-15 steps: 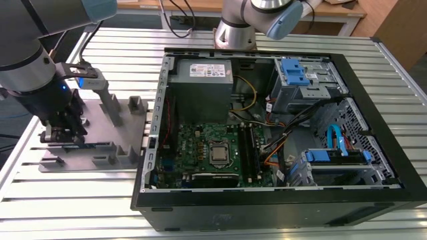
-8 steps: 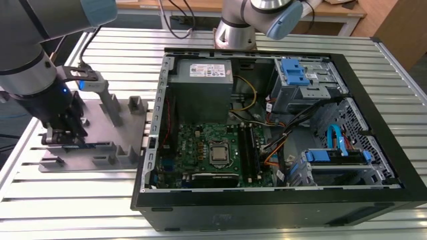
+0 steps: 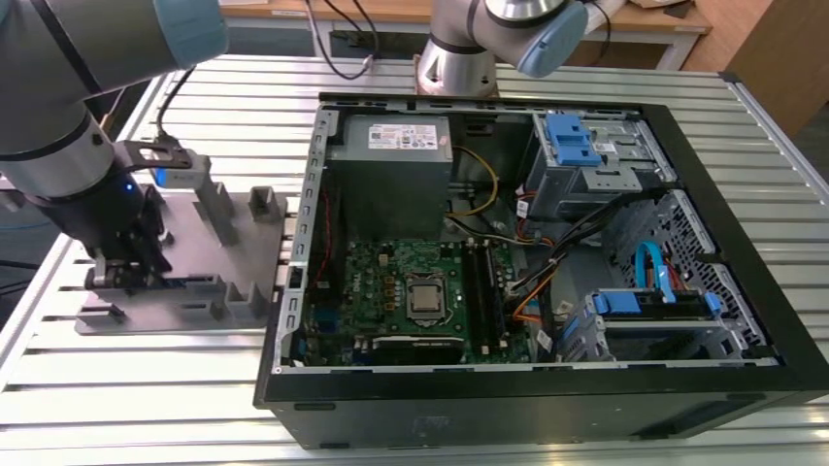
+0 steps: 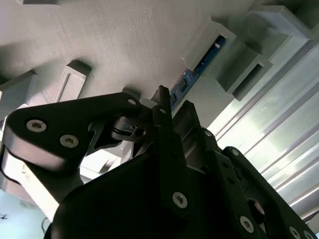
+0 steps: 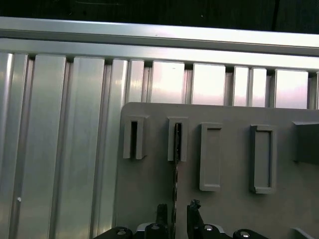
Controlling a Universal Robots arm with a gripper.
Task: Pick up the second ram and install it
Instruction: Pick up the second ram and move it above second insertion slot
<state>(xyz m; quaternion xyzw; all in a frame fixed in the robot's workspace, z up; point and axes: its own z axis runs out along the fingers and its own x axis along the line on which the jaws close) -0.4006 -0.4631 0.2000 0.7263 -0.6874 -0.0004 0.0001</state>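
Observation:
The second ram (image 5: 176, 167) is a thin dark stick with bluish patches (image 4: 193, 70). It stands on edge in a slot of the grey fixture plate (image 3: 194, 311), left of the computer case in the exterior view. My gripper (image 5: 177, 211) is lowered onto the plate (image 3: 123, 277). Its black fingers (image 4: 162, 99) straddle the middle of the stick. A small gap shows on each side, so the gripper is open around it. The motherboard (image 3: 402, 282) lies inside the open case, with long black slot rails (image 3: 482, 282) beside the processor.
The fixture plate (image 5: 229, 209) carries several raised grey blocks and slot holders (image 5: 211, 157). It sits on a ribbed aluminium table (image 5: 60, 149). The black computer case (image 3: 518, 408) holds a power supply (image 3: 388, 165), drive cages with blue clips (image 3: 570, 141) and loose cables. A second arm's base (image 3: 456, 58) stands behind the case.

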